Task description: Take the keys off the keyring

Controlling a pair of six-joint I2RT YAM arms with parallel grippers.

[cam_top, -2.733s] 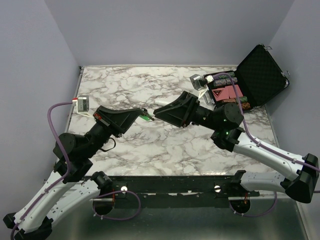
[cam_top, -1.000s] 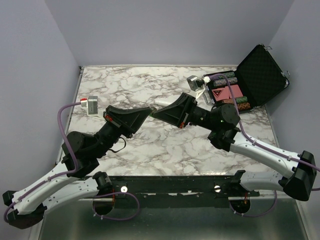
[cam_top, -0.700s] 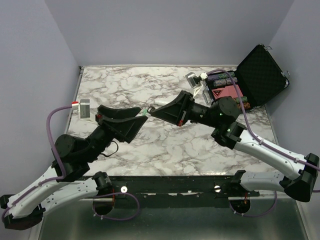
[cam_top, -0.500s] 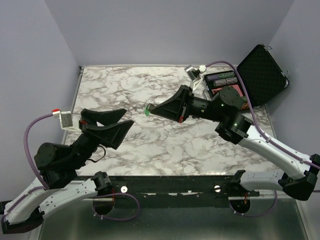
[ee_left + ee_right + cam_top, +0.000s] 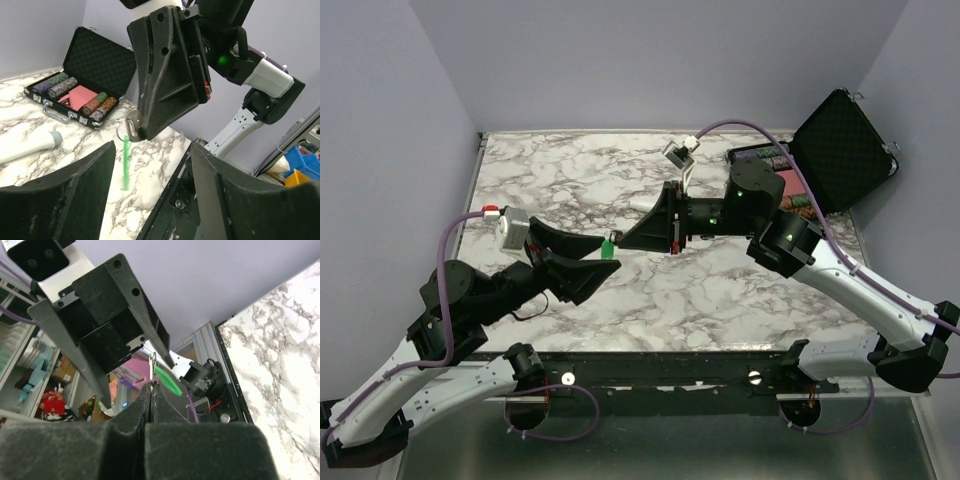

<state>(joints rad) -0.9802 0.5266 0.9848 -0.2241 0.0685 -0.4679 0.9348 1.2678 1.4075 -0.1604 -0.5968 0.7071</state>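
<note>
The keyring hangs in the air above the table's middle. Its thin metal ring is pinched in my right gripper, which is shut on it. The green fob dangles below the ring and reads as a green strip in the left wrist view. My left gripper is open, one finger on either side of the fob without touching it. I cannot make out any keys.
An open black case with poker chips and a red card box sits at the back right. A long white cylinder lies on the marble table behind the grippers.
My left gripper let go and opened, swung back to the left, then returned with open jaws around the fob. The right gripper kept the ring and shifted left and nearer.
</note>
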